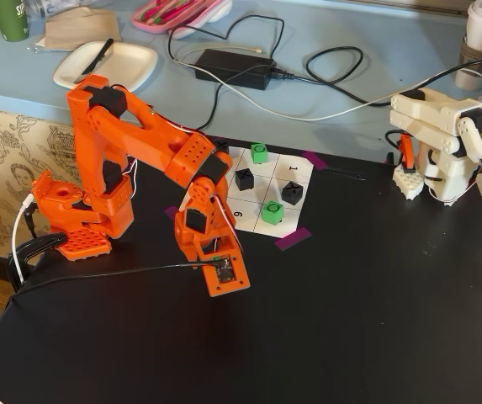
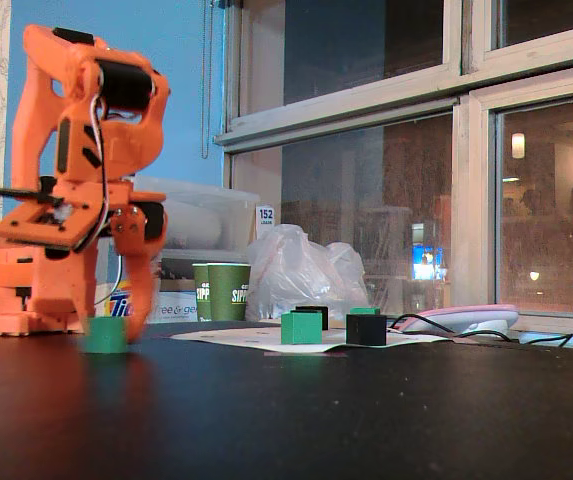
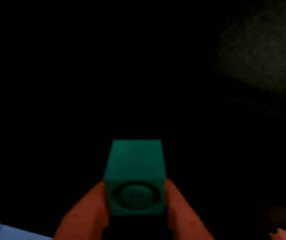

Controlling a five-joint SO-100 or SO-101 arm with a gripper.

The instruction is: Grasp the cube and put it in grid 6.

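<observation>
Cube (image 3: 134, 175) between the gripper (image 3: 133, 210) fingers: smooth matt green plastic. Gripper: orange plastic, faintly ribbed. Table (image 1: 375, 320) under the claw: matt black, slight sheen.

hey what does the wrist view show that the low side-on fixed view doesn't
Only the wrist view shows the cube's black ring and an orange finger pressed to each side. Only the low fixed view shows the orange arm, other cubes, green cups and window. Both show the cube by the fingers, off the grid.
</observation>
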